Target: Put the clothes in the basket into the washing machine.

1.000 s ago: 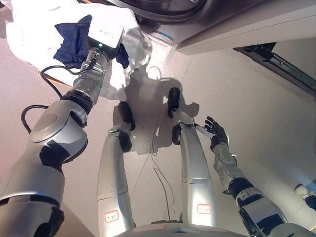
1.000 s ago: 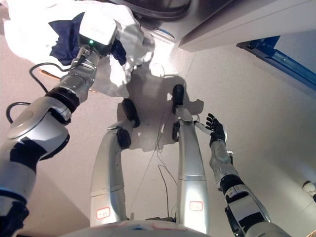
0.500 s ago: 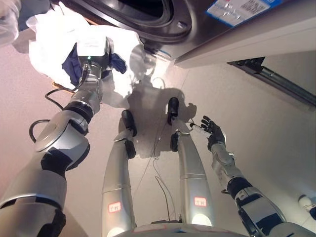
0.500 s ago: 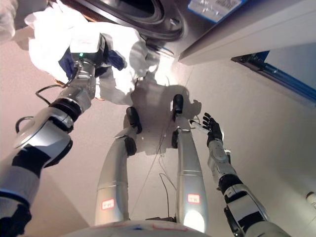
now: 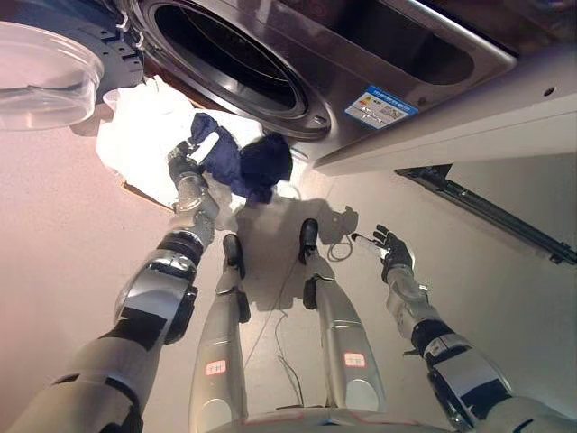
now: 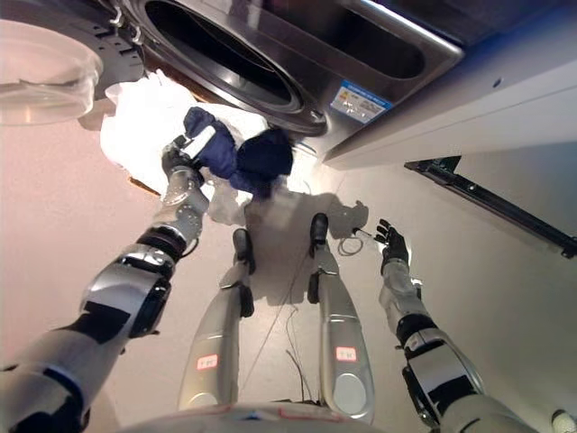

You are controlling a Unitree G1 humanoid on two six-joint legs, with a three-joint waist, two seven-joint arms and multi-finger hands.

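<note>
My left hand is shut on a dark blue garment and holds it up in front of the washing machine, just below its round opening. The garment hangs to the right of the hand. It also shows in the right eye view. Behind and below it lies a heap of white clothes over the basket, whose brown edge peeks out on the floor. The machine's glass door stands open at the upper left. My right hand is open and empty, low at the right over the floor.
The washing machine's dark front panel fills the top. A pale cabinet side stands to its right, with a dark rail along the floor beside it. Bare pale floor lies at the left and right.
The camera has tilted up, bringing the drum opening and door into view. My left hand has lifted the dark blue garment out of the white heap towards the opening. The right hand has moved up too.
</note>
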